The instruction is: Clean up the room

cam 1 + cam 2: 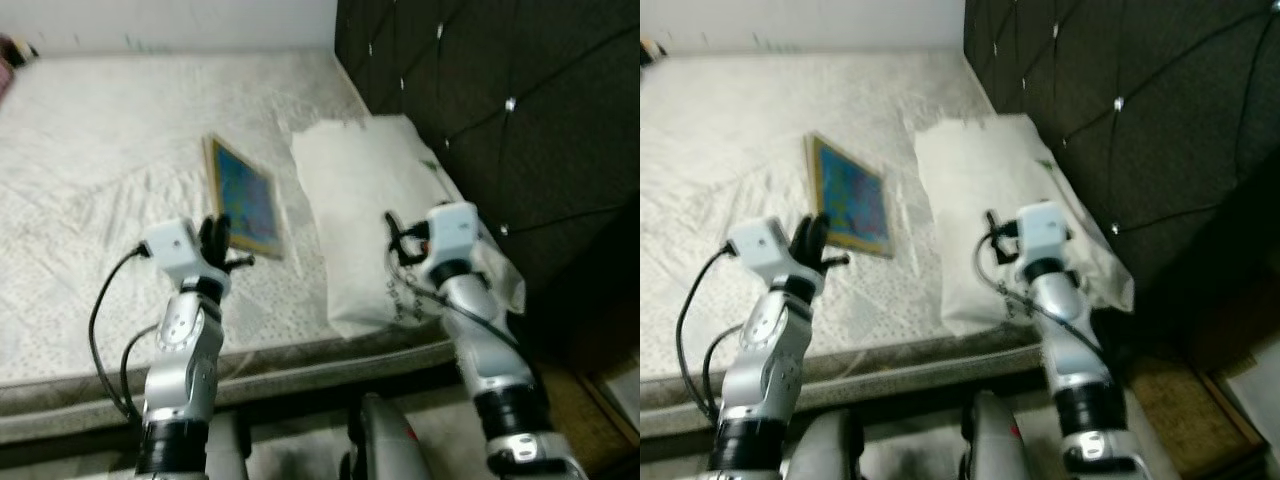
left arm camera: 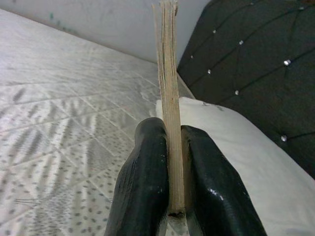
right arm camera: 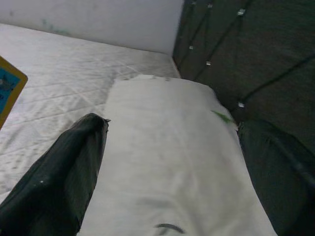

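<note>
A thin book (image 1: 245, 200) with a blue cover and yellow border is held above the white mattress (image 1: 100, 150), just left of a white pillow (image 1: 360, 190). My left gripper (image 1: 218, 240) is shut on the book's near edge. In the left wrist view the book (image 2: 170, 98) stands edge-on, clamped between the two black fingers (image 2: 142, 182). My right gripper (image 1: 395, 238) hovers over the near end of the pillow. In the right wrist view its fingers (image 3: 74, 162) are spread wide apart, with the pillow (image 3: 162, 162) below and nothing between them.
A dark tufted headboard (image 1: 500, 100) with shiny buttons runs along the right side of the bed. The mattress's front edge (image 1: 300, 365) lies just ahead of my body. A small pink thing (image 1: 12, 50) sits at the far left corner. Brown floor (image 1: 600, 400) shows at lower right.
</note>
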You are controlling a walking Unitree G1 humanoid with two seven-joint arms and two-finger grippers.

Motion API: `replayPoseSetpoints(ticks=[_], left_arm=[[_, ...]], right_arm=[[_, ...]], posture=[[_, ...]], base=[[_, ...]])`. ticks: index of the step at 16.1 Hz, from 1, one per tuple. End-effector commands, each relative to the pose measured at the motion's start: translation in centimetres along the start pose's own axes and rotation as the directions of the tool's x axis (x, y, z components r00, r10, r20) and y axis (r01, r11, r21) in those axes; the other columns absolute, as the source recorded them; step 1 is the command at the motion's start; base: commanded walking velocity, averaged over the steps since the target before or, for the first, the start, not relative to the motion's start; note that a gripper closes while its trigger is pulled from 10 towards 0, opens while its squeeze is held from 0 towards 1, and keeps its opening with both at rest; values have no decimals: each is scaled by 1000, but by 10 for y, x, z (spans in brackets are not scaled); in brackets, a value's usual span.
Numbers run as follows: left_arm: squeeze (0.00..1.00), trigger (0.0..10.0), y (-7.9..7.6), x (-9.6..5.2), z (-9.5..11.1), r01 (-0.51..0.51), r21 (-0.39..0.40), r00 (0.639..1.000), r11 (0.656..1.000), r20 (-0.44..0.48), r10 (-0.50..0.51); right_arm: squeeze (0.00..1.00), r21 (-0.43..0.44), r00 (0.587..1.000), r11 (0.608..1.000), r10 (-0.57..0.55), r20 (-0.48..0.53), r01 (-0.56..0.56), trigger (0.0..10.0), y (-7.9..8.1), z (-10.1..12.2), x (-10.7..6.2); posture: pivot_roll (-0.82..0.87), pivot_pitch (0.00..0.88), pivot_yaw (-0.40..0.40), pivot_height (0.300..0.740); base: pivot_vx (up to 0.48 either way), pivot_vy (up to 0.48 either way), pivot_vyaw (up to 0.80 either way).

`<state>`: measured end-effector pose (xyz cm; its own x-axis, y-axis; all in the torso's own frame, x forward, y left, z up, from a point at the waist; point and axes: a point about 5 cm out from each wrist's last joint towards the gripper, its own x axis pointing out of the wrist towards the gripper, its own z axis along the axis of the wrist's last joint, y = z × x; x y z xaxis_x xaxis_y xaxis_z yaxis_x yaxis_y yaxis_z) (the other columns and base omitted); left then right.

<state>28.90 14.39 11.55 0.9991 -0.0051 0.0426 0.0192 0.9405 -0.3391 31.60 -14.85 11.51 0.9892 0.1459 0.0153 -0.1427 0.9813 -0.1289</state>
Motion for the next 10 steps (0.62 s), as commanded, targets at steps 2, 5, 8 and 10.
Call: replayPoseSetpoints(ticks=[2,5,8,10], left_arm=[[0,10000,-2,2,4,-19,-23,999,1000,33,19],[0,10000,-6,5,3,-29,-32,999,999,32,30],[0,10000,-4,5,2,-52,-29,998,998,25,53],[0,10000,0,4,1,-79,-32,997,996,18,79]], right_arm=[[0,10,999,1000,29,19,-29,10000,7,4,2],[0,-1,1000,1000,25,18,-25,10000,6,4,1],[0,-5,1000,1000,26,9,-26,10000,5,3,1],[0,0,999,1000,31,8,-31,10000,6,2,1]], posture=[[-123,0,-34,620],[-125,0,-35,615],[-126,0,-35,615],[-125,0,-35,610]], base=[[0,0,0],[0,0,0],[0,0,0],[0,0,0]])
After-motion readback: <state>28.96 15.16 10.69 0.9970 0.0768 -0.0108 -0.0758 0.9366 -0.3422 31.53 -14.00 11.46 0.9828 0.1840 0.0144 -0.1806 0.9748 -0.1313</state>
